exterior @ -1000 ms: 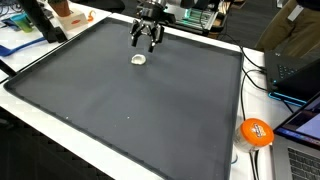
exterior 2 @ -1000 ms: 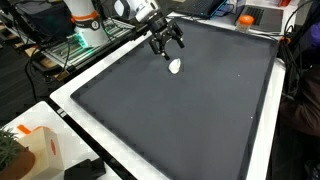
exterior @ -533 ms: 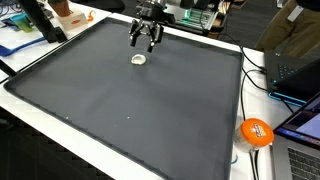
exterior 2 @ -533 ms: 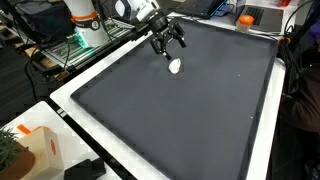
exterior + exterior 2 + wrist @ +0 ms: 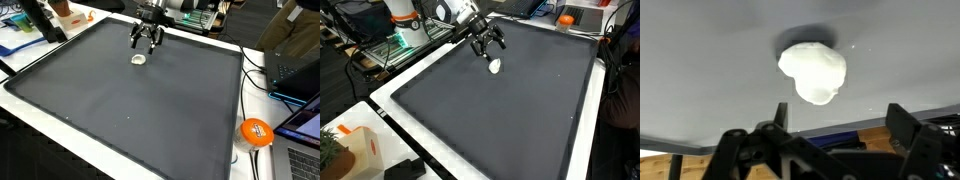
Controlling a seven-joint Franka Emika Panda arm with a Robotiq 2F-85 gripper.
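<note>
Your gripper [image 5: 146,45] hangs over the far end of the dark mat [image 5: 130,115]. Its pincer is released and grasps nothing (in the wrist view the two fingers stand wide apart along the lower edge).

- **White lump:** the small white lump [image 5: 138,58] lies on the mat just beside the fingertips and clear of them in both exterior views. It is at about 7 o'clock from them in an exterior view.
- **Wrist view:** the lump [image 5: 813,71] is rounded and uneven. It sits at 12 o'clock above the gap between the fingers and touches neither.
- **Surroundings:** an orange round thing [image 5: 255,132] rests on the white table [image 5: 50,120] at 4 o'clock of the mat, well apart from the lump.
</note>
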